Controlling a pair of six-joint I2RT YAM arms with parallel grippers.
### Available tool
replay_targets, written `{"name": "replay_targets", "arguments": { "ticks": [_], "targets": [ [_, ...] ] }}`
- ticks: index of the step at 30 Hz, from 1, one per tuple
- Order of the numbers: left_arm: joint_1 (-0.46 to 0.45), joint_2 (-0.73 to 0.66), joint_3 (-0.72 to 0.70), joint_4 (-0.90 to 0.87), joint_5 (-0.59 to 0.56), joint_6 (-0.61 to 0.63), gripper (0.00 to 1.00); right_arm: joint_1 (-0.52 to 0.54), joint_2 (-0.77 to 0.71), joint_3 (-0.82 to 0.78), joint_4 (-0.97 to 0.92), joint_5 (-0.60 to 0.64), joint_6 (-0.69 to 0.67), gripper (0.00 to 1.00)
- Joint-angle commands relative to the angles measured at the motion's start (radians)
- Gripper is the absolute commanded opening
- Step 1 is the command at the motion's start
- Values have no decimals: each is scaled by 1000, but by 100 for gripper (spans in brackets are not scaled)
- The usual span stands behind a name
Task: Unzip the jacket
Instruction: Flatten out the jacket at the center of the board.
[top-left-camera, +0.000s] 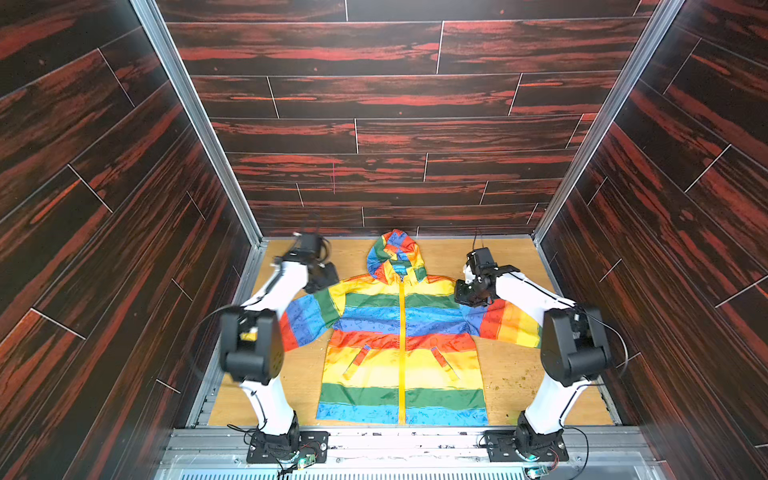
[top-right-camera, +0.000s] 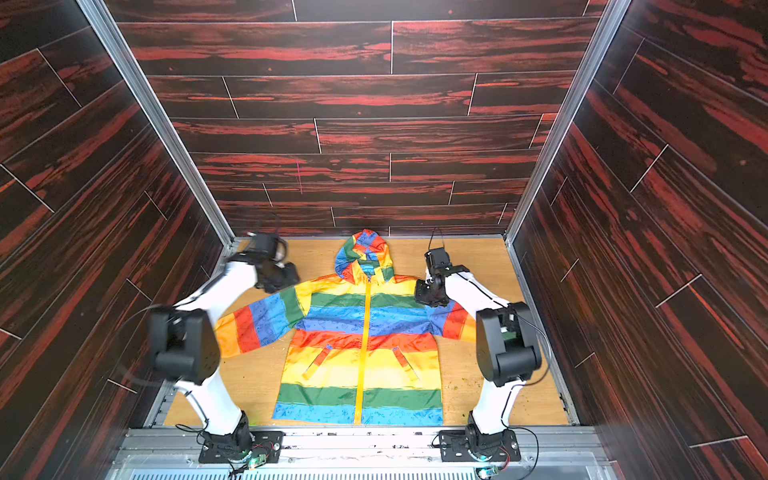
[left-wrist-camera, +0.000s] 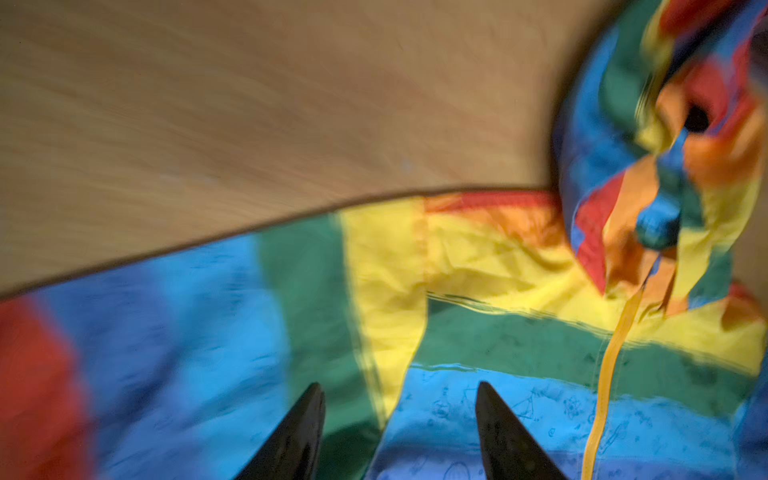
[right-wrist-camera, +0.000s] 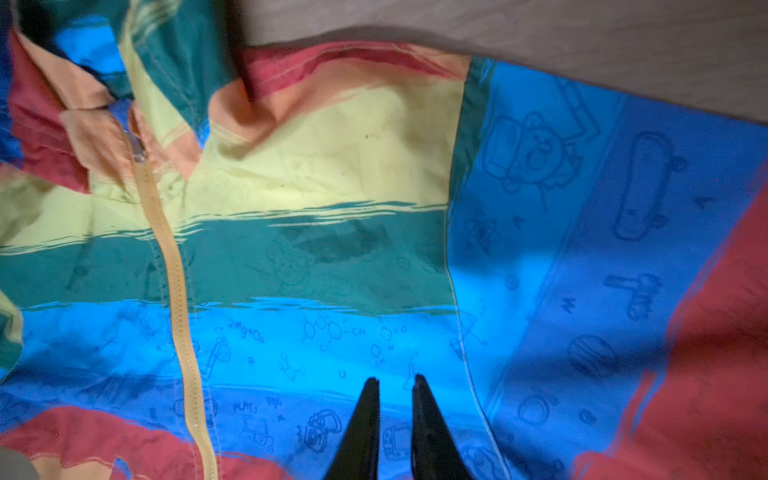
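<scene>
**Surface** (top-left-camera: 519, 257): pale wood, boxed in by dark red-grained walls (top-left-camera: 374, 104).

**Jacket** (top-left-camera: 365, 374): rainbow-striped, laid flat and face up at mid-surface. Hood (top-left-camera: 395, 253) toward the far wall, hem toward the arm bases, sleeves spread to either side. Both cuffs hidden behind the elbow joints (top-left-camera: 249, 345).

**Zipper** (top-left-camera: 402, 353): yellow, closed along its whole visible length. Long axis from collar to hem, straight down the jacket's middle.

**Left end effector** (left-wrist-camera: 401, 388): above the shoulder seam on its own side, jaws standing wide, nothing between them. Wrist view smeared by blur.

**Right end effector** (right-wrist-camera: 396, 380): above the blue chest band near the opposite armhole, jaws narrowed to a slit, empty. Contact with the cloth not determinable.

**Zipper pull** (right-wrist-camera: 138, 149): small metal slider at the collar, top of the track, partly tucked among the hood's folds. Too small to make out in both top views. Judged nearer the right end effector, lying inward and hood-ward of it. Coming move probably a reach there, then a draw along the track toward the hem.
</scene>
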Motion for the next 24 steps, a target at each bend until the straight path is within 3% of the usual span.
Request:
{"name": "replay_targets", "arguments": {
  "ticks": [1,8,18,24],
  "targets": [
    [1,55,20,6,42,15,58,4,89,48,-39,-7,-20,18],
    [-2,141,29,9,29,25,57,4,213,140,-69,43,-15,18],
    [-2,226,11,-13,-91,5,52,-34,354,236,-124,112,4,20],
    [-2,144,-125,-14,-146,-29,51,-51,348,207,-131,106,-1,20]
  ]
}}
